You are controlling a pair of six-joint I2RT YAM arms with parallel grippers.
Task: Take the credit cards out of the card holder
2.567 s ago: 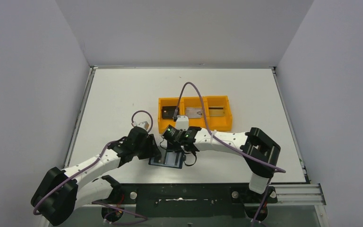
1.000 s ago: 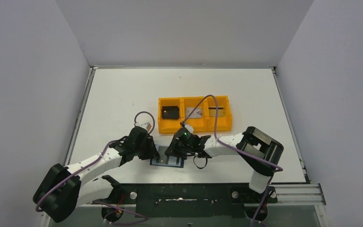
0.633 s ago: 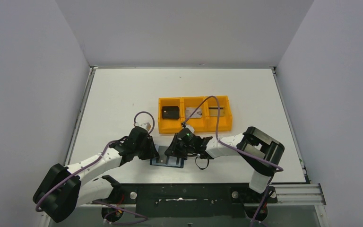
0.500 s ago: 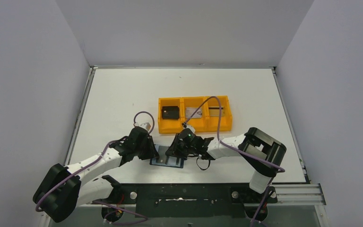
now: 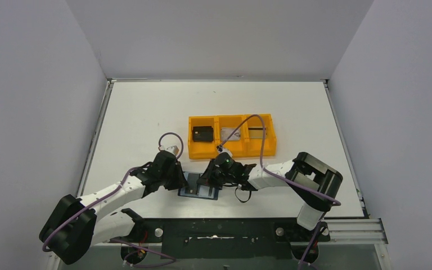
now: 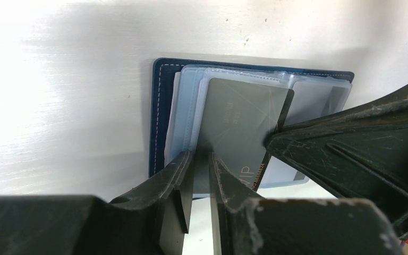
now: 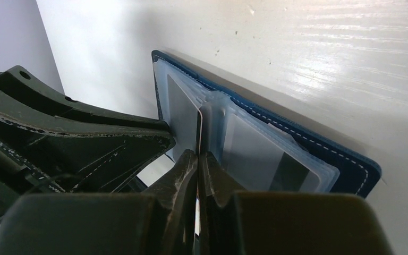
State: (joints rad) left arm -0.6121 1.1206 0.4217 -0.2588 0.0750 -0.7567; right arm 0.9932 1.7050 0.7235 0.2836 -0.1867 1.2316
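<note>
Right gripper [image 7: 197,155] is clamped tight on the thin silver-grey card [image 7: 183,111], which pokes from a clear plastic sleeve [image 7: 255,149]. Left gripper [image 6: 201,162], nearly closed, is still closing over the stitched navy card holder [image 7: 358,170], flat on the glossy white table [image 7: 324,48].

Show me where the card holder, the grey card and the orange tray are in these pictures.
card holder [image 6: 159,117], left wrist view, on the navy cover's left border.
grey card [image 6: 239,114], left wrist view, on the middle of its face.
orange tray [image 5: 199,150], top external view, on its near wall.
</note>
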